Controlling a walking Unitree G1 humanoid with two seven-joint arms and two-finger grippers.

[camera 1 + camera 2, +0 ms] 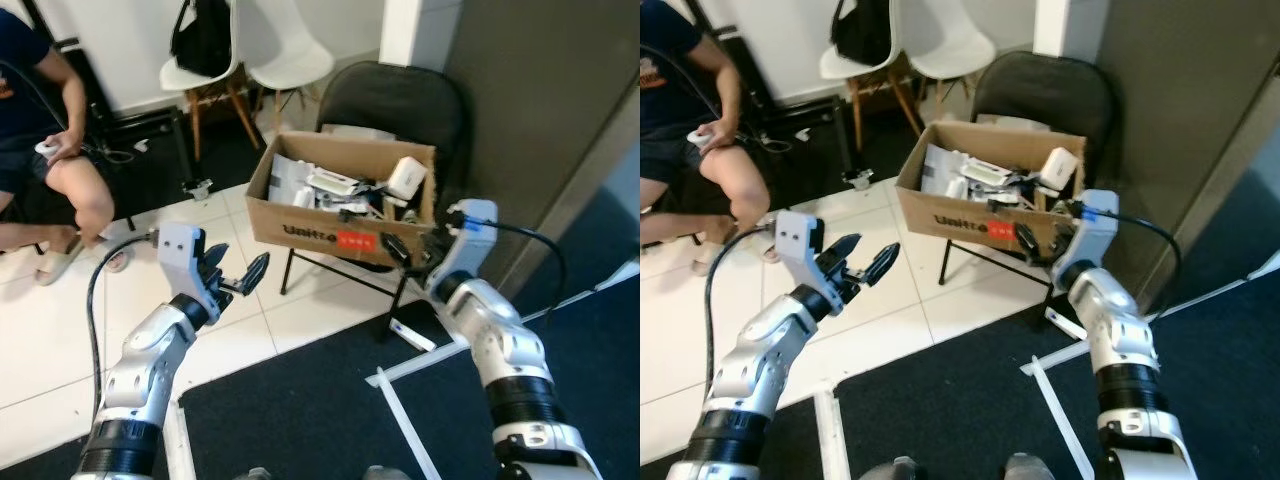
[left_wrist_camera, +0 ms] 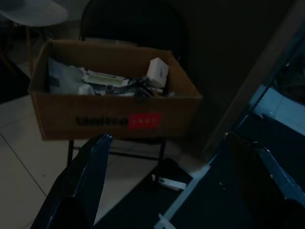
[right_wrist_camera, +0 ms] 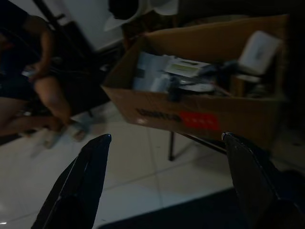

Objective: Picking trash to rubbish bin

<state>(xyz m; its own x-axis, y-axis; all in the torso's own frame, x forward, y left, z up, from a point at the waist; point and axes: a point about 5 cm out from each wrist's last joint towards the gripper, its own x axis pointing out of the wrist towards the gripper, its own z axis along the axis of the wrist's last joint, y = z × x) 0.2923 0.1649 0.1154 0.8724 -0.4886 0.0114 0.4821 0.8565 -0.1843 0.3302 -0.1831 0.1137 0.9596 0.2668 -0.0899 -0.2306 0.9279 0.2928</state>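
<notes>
While both arms reach forward in the left eye view, a cardboard box [image 1: 340,215] full of trash rests on the seat of a black folding chair [image 1: 400,100], its front bearing dark lettering and a red label [image 1: 356,240]. Among the clutter inside sits a white boxy item [image 1: 407,177] near the far right corner. The left gripper [image 1: 234,275] hovers over the white tile floor [image 1: 60,320] in front of the box, fingers spread and holding nothing. The right gripper [image 1: 400,250] sits close against the box's front right corner (its fingers are too foreshortened to judge here). A small white strip [image 1: 411,335] lies on the floor under the chair, by a white tape line [image 1: 400,425] on the dark carpet. A seated person [image 1: 45,150] is at the far left, with two white chairs [image 1: 240,60] behind.

From the right eye view, the same layout holds, the left gripper [image 1: 858,265] standing well apart from the box [image 1: 980,215].

Looking along the left wrist view, dim, two black fingers [image 2: 86,181] stand wide apart, framing the box [image 2: 114,114] and the strip [image 2: 171,183].

Through the right wrist view, the fingers [image 3: 86,176] are likewise wide apart and empty, with the box [image 3: 200,114] just ahead and the person [image 3: 43,90] beyond.
</notes>
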